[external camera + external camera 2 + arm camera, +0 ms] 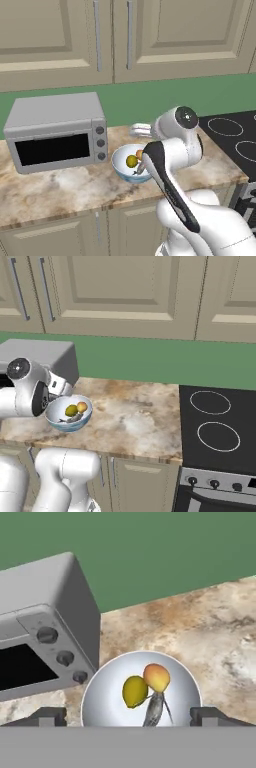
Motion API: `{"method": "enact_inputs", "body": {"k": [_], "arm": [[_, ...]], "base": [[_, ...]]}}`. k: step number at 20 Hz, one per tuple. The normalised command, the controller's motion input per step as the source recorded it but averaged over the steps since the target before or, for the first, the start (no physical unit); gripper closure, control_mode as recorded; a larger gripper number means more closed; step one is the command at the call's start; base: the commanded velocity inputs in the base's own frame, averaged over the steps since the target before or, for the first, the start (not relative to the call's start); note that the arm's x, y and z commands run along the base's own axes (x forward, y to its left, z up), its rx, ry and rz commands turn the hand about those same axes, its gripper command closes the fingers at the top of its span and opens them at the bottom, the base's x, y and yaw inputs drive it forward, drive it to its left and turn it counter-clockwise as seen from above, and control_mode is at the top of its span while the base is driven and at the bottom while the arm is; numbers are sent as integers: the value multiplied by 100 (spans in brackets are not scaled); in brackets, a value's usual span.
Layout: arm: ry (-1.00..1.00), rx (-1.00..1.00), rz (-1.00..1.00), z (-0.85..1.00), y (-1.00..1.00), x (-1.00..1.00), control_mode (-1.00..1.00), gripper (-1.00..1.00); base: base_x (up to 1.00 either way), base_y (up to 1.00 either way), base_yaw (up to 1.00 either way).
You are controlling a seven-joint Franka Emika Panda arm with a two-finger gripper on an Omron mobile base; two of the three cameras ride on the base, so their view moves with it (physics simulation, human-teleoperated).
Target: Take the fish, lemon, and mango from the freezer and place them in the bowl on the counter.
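Hand view: we see our gripper point(128, 716) poised over the bowl point(102, 702) on the counter point(210, 632), fingers spread wide, holding nothing. Lemon point(134, 691), mango point(156, 677) and fish point(153, 710) lie touching inside, right of the microwave point(45, 627).

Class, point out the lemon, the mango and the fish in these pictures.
lemon point(134, 692), hand view, middle of its yellow skin.
mango point(156, 677), hand view, centre of its orange side.
fish point(153, 710), hand view, middle of its grey body.

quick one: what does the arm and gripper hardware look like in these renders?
Glossy white rounded arm shells, a dark strip along one link, and a dark round joint cap. The gripper has two small dark grey blocky fingertips. No cables or markings visible.
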Motion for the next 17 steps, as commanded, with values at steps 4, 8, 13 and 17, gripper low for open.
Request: {"method": "enact_inputs", "body": {"k": [4, 8, 13, 17], "arm": [[-66, 0, 0, 100, -2, -100, -100, -100], [-62, -3, 0, 100, 0, -100, -100, -100], [-61, -4, 0, 100, 2, -100, -100, -100], [-67, -7, 0, 64, 14, -100, -100, -100]], "base": [[0, 0, 0], [0, 0, 0], [0, 0, 0], [0, 0, 0]]}}
